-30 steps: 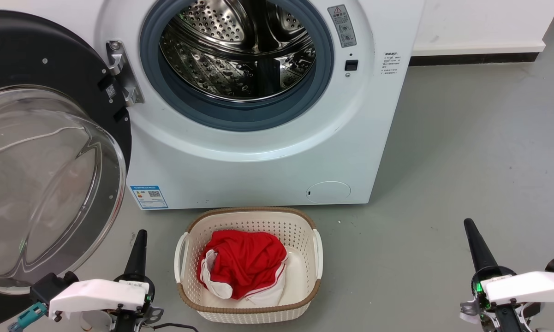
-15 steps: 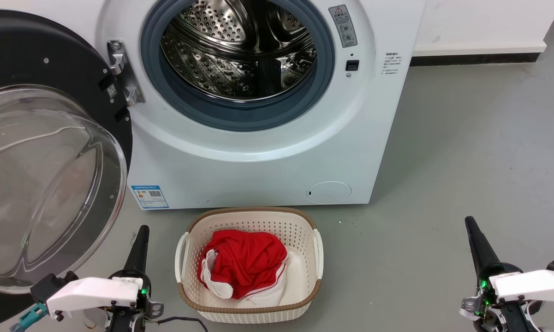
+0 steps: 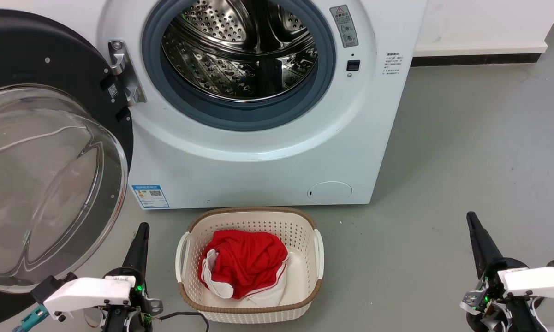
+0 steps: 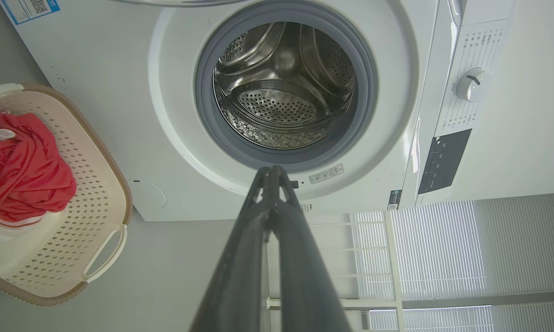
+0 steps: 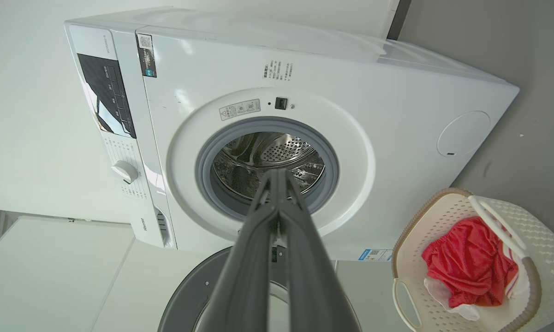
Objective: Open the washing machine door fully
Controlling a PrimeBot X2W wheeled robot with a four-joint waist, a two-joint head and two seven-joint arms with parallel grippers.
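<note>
The white washing machine [image 3: 267, 157] stands ahead with its steel drum [image 3: 240, 50] exposed. Its black washing machine door [image 3: 41, 152] hangs swung out wide on the left from a metal hinge [image 3: 124, 74], the clear glass bowl bulging toward me. My left gripper [image 3: 143, 227] sits low at the door's lower right edge, apart from it, shut and holding nothing. My right gripper [image 3: 471, 216] rests low at the far right over bare floor, also shut and holding nothing. The left wrist view shows the drum opening [image 4: 283, 92] beyond the closed fingertips [image 4: 272, 173]. The right wrist view shows the door [image 5: 193, 295] below the machine [image 5: 277, 138].
A cream perforated laundry basket [image 3: 189, 240] with a red and white garment [image 3: 244, 263] stands on the grey floor just in front of the machine, between my grippers. A white wall base [image 3: 479, 48] runs at the back right. Open floor spreads to the right.
Both grippers have barely moved, their tips slightly higher in the head view. The door and basket stay where they were.
</note>
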